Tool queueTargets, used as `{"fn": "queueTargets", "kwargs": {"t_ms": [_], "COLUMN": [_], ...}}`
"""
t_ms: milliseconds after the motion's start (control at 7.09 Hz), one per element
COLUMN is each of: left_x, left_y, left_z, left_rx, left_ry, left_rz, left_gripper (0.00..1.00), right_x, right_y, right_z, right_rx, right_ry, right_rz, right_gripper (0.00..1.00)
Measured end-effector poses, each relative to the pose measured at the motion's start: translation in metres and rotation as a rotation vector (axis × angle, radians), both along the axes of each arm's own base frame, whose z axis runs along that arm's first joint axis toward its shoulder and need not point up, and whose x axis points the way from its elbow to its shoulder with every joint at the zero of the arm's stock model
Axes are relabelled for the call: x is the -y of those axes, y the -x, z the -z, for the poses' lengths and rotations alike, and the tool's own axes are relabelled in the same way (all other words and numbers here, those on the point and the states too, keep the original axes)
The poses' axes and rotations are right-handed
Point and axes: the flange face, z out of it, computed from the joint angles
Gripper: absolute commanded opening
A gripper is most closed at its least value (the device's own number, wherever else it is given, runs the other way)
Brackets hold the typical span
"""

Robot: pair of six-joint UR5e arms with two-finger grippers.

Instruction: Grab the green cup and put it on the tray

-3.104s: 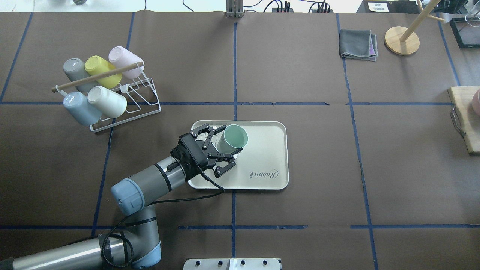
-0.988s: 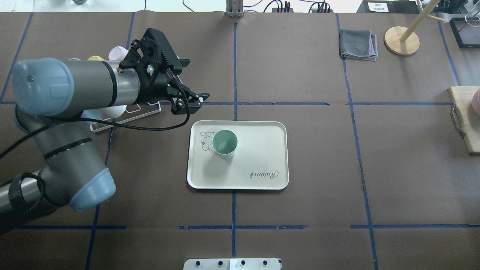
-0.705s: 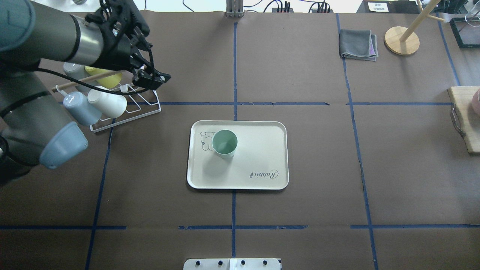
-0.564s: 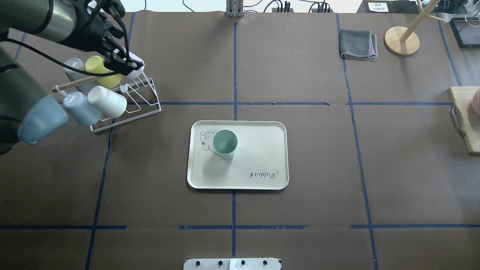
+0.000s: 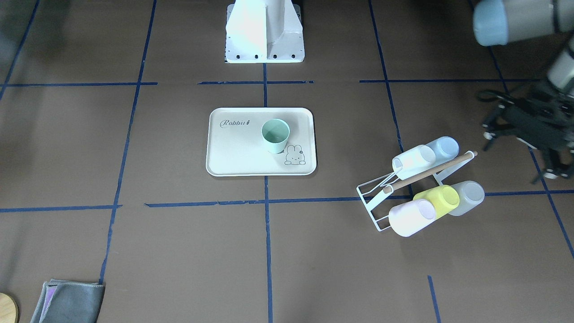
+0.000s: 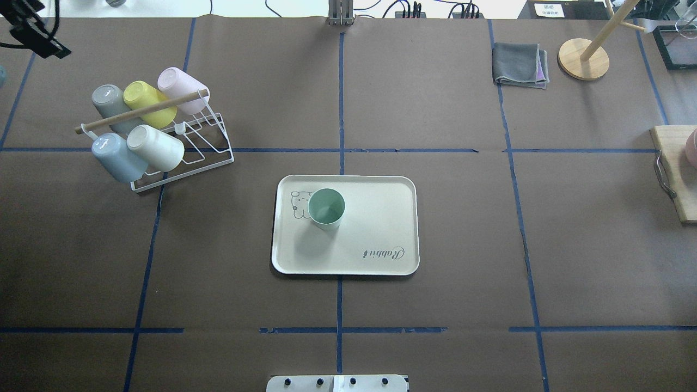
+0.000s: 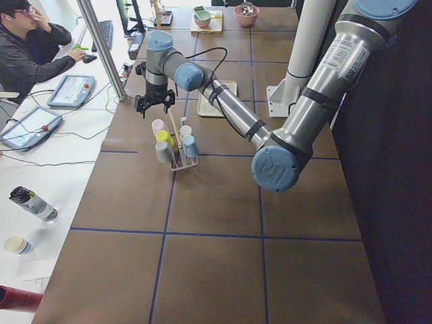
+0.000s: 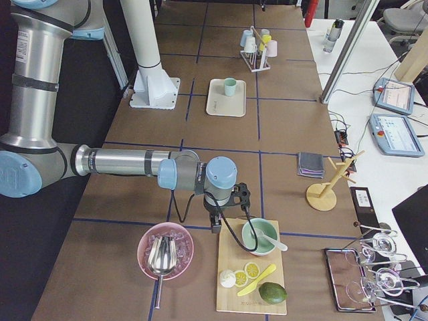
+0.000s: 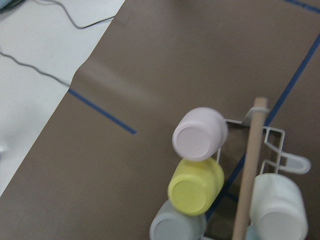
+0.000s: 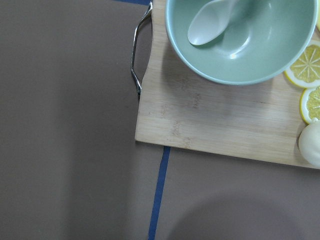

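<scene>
The green cup [image 6: 326, 208] stands upright on the left part of the cream tray [image 6: 375, 228], beside the rabbit drawing. Nothing touches it. Both also show in the front view, the cup [image 5: 275, 134] on the tray [image 5: 242, 152]. My left gripper [image 5: 520, 150] hangs open and empty past the cup rack, far from the tray. It also shows in the left side view [image 7: 154, 112]. My right gripper [image 8: 217, 224] is at the other end of the table by the cutting board. It is open.
A white wire rack [image 6: 179, 147] at the far left holds several cups: yellow [image 6: 148, 103], pink, grey, blue and whitish. A grey cloth [image 6: 520, 65] and a wooden stand [image 6: 582, 57] are at the far right. A cutting board [image 8: 251, 267] holds a green bowl.
My left gripper let go of the green cup on the tray, rose and swung away left, past the rack to the table's far corner. The cup has stayed put, upright.
</scene>
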Motion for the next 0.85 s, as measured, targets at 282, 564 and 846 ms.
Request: {"fn": "queueTargets", "kwargs": {"t_ms": [282,564,846], "left_x": [0.030,0.028,-0.020], "left_y": [0.112,0.201,0.238], "left_z": [-0.097,-0.196,-0.294], "left_rx": [-0.067,-0.097,-0.114], "left_ry": [0.258,0.465,0.632], "left_rz": [0.115,0.246,0.321], "left_gripper": [1.00,1.00,1.00], "right_x": [0.004,0.007,0.008], "right_y": [0.000,0.000,0.000], "right_z": [0.003,0.007,0.007], "right_rx": [0.001,0.003,0.002], "right_ry": [-0.008,-0.012,-0.012], "right_rz": [-0.001,-0.003,-0.003], "right_gripper": [1.00,1.00,1.00]}}
